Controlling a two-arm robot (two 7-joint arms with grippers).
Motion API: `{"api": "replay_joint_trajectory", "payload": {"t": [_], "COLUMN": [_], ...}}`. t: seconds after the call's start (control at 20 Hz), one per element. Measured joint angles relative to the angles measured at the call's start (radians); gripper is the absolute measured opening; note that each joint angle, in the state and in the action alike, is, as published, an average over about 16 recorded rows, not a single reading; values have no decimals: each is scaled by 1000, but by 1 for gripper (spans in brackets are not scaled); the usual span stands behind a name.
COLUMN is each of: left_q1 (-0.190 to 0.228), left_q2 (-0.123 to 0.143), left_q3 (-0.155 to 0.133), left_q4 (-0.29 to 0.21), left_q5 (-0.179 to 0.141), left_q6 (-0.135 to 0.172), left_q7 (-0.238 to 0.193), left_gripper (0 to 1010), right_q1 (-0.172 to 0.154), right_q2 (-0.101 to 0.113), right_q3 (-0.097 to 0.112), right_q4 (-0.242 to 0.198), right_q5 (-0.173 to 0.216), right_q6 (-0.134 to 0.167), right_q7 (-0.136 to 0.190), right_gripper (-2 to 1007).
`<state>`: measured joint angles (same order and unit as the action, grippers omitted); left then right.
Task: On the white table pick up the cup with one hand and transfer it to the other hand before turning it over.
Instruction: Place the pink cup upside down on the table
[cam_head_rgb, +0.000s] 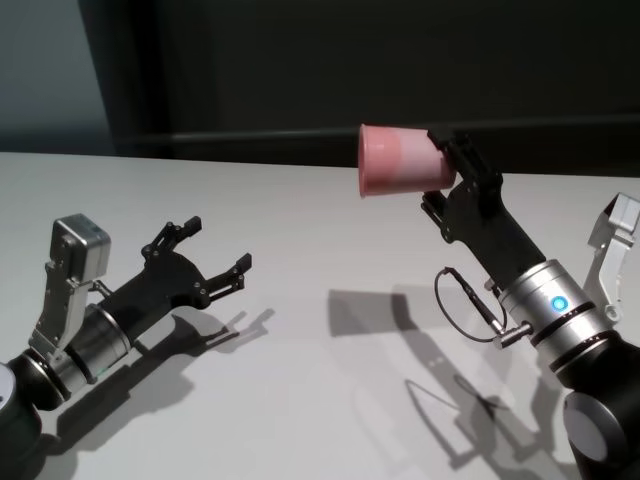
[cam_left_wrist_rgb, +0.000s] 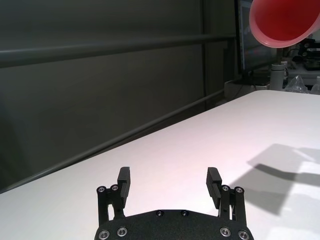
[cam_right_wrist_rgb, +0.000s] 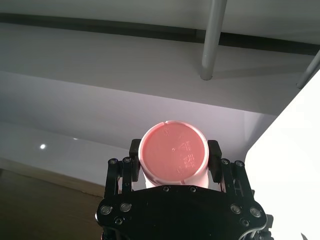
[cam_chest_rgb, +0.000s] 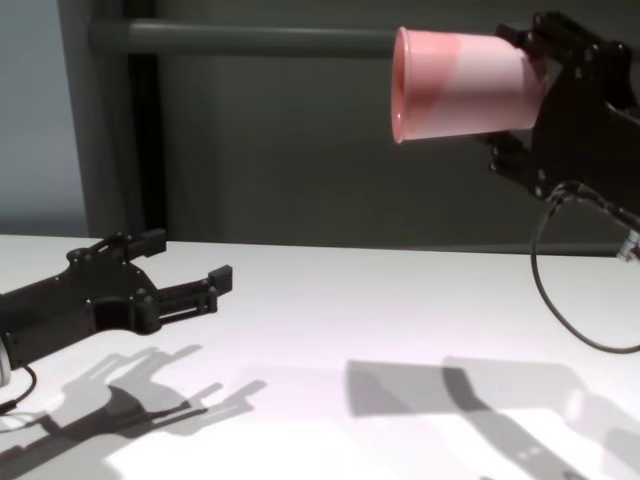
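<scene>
Cup's support: right gripper, with the white table (cam_head_rgb: 300, 330) far below it.
Right gripper (cam_head_rgb: 447, 172): raised, clamped on the base end of the cup (cam_head_rgb: 405, 160).
Cup axis: near horizontal, mouth toward the left side.
Left gripper (cam_head_rgb: 212, 255): low, fingers spread, empty.

We are looking at the white table (cam_head_rgb: 300, 400), a broad, plain, matte top that is filling the lower part of the head and chest views. Its surface is running flat and bare out to a far edge, where it is meeting a dark wall. Soft grey shadows are falling across it, one group on the left and a larger group on the right. In the left wrist view the tabletop is stretching away to a corner, and some pale clutter is showing there; we cannot tell whether that is resting on the table or standing beyond it. Nothing we are seeing is lying directly on the top.
</scene>
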<state>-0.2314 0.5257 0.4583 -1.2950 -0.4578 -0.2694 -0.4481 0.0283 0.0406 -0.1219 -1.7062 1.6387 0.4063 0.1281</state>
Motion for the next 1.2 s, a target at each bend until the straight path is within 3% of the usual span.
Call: {"api": "replay_joint_trajectory", "payload": {"t": [0.3, 0.5, 0.85, 1.2], "left_q1": [-2, -3, -4, -4], "left_q2": [1, 1, 1, 2], "left_q3": [1, 1, 2, 2], "left_q4": [-1, -1, -2, -2], "left_q5": [-1, -1, -2, -2], "left_q6": [1, 1, 2, 2], "left_q7": [1, 1, 2, 3], "left_gripper": [1003, 1003, 1003, 1003], "right_q1": [-7, -16, -31, -25], "right_q2": [13, 34, 90, 156], "right_q3": [1, 1, 2, -15], "right_q4": [-8, -22, -55, -95], "right_q5": [-13, -41, -116, -227], "right_q6": [-24, -56, -123, -183], "right_q7": [0, -3, -21, -62], "right_gripper": [769, 769, 769, 769]}}
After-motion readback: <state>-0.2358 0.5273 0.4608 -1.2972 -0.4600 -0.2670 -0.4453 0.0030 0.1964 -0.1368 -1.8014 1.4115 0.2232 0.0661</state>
